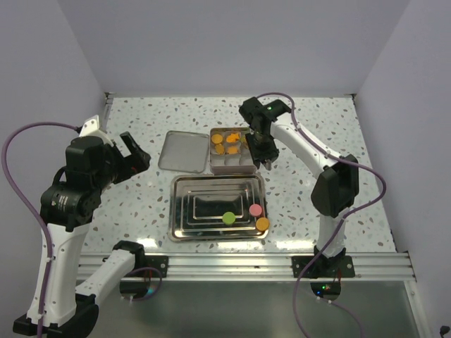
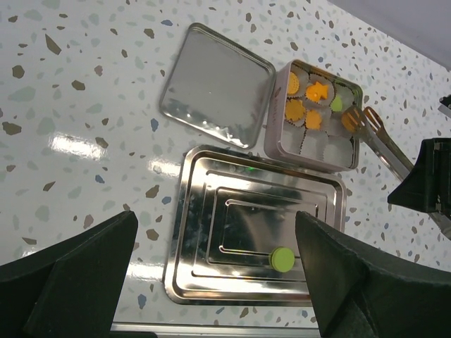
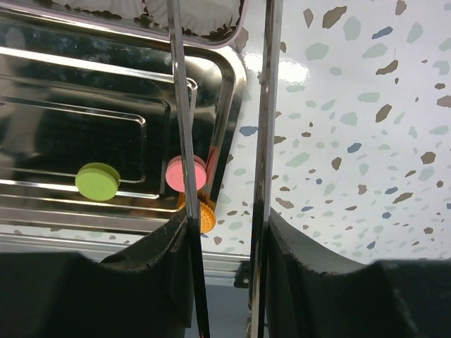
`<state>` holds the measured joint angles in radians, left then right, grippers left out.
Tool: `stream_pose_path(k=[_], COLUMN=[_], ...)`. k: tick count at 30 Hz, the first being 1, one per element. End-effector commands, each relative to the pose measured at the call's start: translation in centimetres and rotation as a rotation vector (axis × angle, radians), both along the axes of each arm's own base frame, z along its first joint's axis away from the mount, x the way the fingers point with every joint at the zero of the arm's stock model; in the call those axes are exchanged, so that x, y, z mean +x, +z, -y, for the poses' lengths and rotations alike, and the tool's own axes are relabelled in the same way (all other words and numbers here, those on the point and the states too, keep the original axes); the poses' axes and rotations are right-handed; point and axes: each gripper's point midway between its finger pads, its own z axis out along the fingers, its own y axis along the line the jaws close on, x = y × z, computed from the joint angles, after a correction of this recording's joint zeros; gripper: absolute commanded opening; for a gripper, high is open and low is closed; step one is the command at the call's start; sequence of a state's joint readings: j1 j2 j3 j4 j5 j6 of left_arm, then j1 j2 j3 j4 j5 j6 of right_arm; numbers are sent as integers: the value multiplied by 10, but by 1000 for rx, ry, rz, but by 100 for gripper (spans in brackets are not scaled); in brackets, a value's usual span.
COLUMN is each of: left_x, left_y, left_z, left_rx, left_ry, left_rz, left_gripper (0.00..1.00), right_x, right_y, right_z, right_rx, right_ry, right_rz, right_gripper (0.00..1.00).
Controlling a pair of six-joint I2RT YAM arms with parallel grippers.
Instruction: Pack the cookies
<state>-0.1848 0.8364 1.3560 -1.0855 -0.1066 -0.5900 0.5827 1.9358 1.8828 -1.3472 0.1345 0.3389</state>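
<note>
**Tongs at the tin, three cookies waiting on the tray**

The right gripper (image 3: 225,243) is closed partway on a pair of metal tongs (image 3: 268,141), pressing the two blades near their handle end. The likely reason is that the thin tips can reach into small cups where the gripper itself would be too bulky.

In the left wrist view the tips sit at the right of the frame, at an orange piece (image 2: 349,120) inside the tin (image 2: 303,158). I cannot tell whether they are pinching it.

The tin's upper paper cups (image 2: 320,146) hold more of the cookies (image 2: 312,120); its lower cups are empty.

The lid (image 1: 183,150) lies flat just left of the tin, out of the tongs' way.

Below the tin in the top view, the tray (image 1: 176,211) carries a green cookie (image 1: 228,217), a pink cookie (image 1: 256,210) and an orange cookie (image 1: 262,224) at its lower right.

The left gripper (image 1: 134,158), at the frame's left, has its jaws spread wide and holds nothing. It hangs apart from the work.
</note>
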Motion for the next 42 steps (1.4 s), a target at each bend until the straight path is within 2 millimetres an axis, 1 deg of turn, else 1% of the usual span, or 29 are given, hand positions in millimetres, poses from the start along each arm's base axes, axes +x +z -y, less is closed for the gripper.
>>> stream_pose_path(k=[1, 12, 20, 23, 29, 33, 34, 37, 38, 39, 40, 41, 42], left_x=[-1, -2, -4, -5, -5, -4, -4, -3, -3, -1, 0, 2, 3], left_y=[16, 15, 16, 16, 13, 11, 10, 7, 4, 5, 4, 2, 1], left_z=[-3, -3, -4, -3, -1, 1, 1, 4, 4, 5, 7, 8, 9], left_rx=[-9, -18, -22, -23, -28, -32, -34, -37, -36, -39, -43, -44, -47], left_ry=[23, 30, 36, 35, 24, 16, 12, 0, -4, -8, -14, -19, -24], left_rz=[44, 39, 42, 42, 36, 35, 34, 30, 24, 28, 26, 27, 23], left_gripper=[100, 100, 100, 100, 100, 100, 100, 100, 100, 100, 100, 100, 100], right_x=[-9, -4, -5, -6, -11, -28, -35, -56, -71, -79, -91, -106, -114], right_y=[5, 1, 8, 15, 37, 52, 60, 68, 71, 71, 64, 67, 65], right_z=[8, 11, 12, 11, 12, 7, 7, -4, -8, -12, -11, -14, -17], right_rx=[-2, -7, 2, 12, 47, 106, 125, 166, 182, 190, 176, 187, 195], right_ry=[27, 30, 27, 25, 10, 7, 12, 64, 91, 110, 108, 137, 144], right_rz=[-30, -36, -25, -15, 18, 20, 31, 32, 33, 37, 11, 15, 15], right_gripper=[39, 45, 46, 46, 46, 46, 46, 46, 46, 47, 47, 47, 48])
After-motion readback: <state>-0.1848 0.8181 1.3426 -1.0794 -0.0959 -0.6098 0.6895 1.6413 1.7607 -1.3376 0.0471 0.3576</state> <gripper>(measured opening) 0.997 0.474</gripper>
